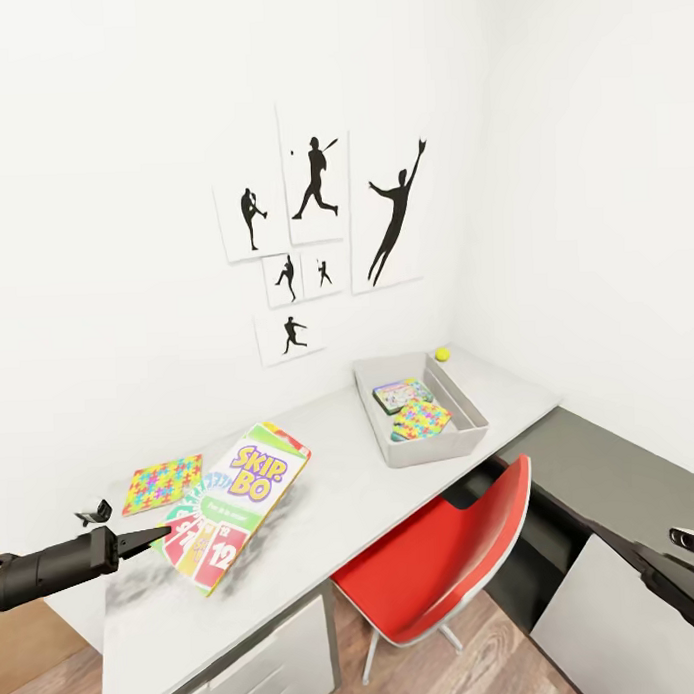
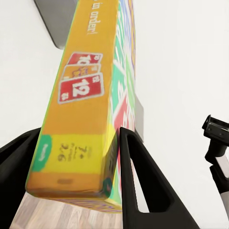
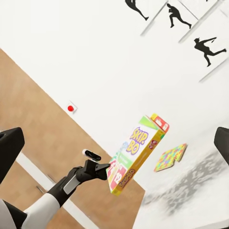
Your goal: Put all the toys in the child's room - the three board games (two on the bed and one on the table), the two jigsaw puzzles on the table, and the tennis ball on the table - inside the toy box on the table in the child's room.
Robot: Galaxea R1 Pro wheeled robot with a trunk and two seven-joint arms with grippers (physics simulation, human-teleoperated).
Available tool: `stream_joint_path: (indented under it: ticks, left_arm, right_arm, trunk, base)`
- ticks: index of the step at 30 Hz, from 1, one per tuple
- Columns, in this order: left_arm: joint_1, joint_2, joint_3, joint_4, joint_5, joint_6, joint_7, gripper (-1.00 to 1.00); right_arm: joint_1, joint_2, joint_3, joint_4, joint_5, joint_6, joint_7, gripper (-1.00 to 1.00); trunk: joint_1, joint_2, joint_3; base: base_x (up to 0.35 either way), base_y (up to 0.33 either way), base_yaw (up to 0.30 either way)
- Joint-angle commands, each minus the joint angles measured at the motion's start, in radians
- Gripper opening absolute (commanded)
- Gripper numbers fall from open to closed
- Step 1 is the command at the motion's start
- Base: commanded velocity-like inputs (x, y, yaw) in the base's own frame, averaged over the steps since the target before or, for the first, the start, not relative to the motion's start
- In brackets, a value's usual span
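Note:
My left gripper (image 1: 164,537) is shut on the near end of a Skip-Bo board game (image 1: 242,499), a flat green, orange and red box held tilted above the table (image 1: 323,518). In the left wrist view both fingers (image 2: 129,162) clamp the board game (image 2: 81,95). A jigsaw puzzle (image 1: 162,484) lies flat behind it. The grey toy box (image 1: 436,449) holds a second jigsaw puzzle (image 1: 422,418) and a flat pale box (image 1: 401,393). A tennis ball (image 1: 442,354) rests behind the toy box. My right gripper (image 3: 119,133) is open and empty, low beside the table.
A red chair (image 1: 454,553) stands pushed in under the table's front edge, between my arms. White drawers (image 1: 268,660) sit below the table. A dark low counter (image 1: 612,478) runs along the right wall. Silhouette posters (image 1: 316,188) hang on the wall behind.

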Motion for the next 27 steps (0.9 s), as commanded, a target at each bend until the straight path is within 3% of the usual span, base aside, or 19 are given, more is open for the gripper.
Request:
stream_joint_path:
  ticks: [1, 11, 27]
  left_arm:
    - [-0.001, 0.0, 0.0, 0.0, -0.001, 0.011, -0.004, -1.0]
    - [-0.001, 0.0, 0.0, 0.0, -0.001, 0.006, -0.004, -1.0]
    - [-0.001, -0.002, 0.001, 0.0, -0.001, 0.004, -0.004, -1.0]
  right_arm:
    - [0.0, 0.0, 0.0, -0.001, -0.005, 0.009, -0.001, 1.0]
    - [0.0, -0.001, 0.0, 0.001, -0.005, 0.009, -0.002, 1.0]
    - [0.0, -0.001, 0.001, 0.002, -0.003, -0.012, -0.011, 1.0]
  trunk:
    - [0.001, -0.002, 0.0]
    - [0.001, -0.002, 0.015]
    - [0.001, -0.002, 0.017]
  base:
    - [0.0, 0.0, -0.096]
    - [0.0, -0.016, -0.071]
    - [0.0, -0.253, -0.003]
